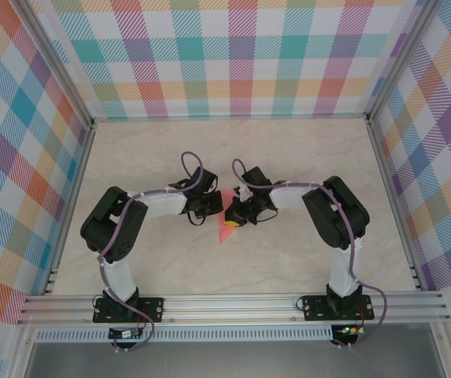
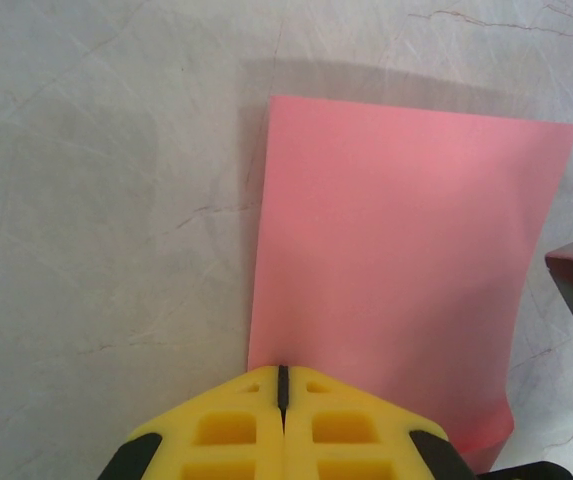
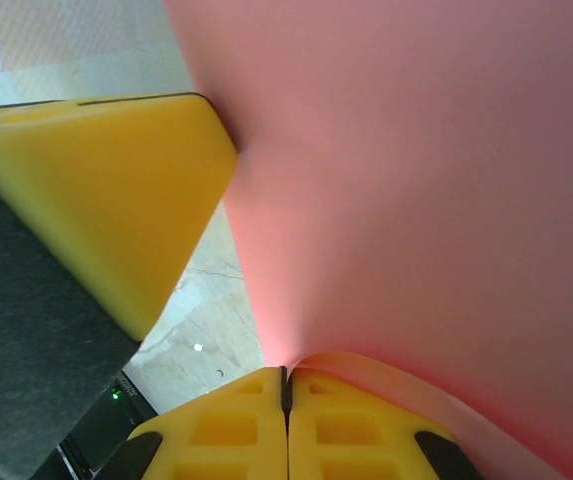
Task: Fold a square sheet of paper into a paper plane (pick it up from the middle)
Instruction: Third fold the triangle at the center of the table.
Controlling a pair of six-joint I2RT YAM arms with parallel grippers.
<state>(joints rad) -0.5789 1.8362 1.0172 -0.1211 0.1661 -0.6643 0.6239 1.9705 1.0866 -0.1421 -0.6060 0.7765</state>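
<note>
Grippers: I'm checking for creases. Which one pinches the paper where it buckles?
The right gripper: the square sheet of paper curls up in a ridge at its shut jaws. At the left gripper the sheet runs out nearly flat.

Table (image 1: 170, 157): pale marble-look top, thin grey veins.
Edged at near side by alu rails (image 1: 233, 303), w/ black arm bases (image 1: 128, 305) bolted on; plaid walls (image 1: 233, 55) set on 3 sides. Square sheet of paper (image 2: 396, 270) seen over centre, shadow cast on top; contact can't be told.
</note>
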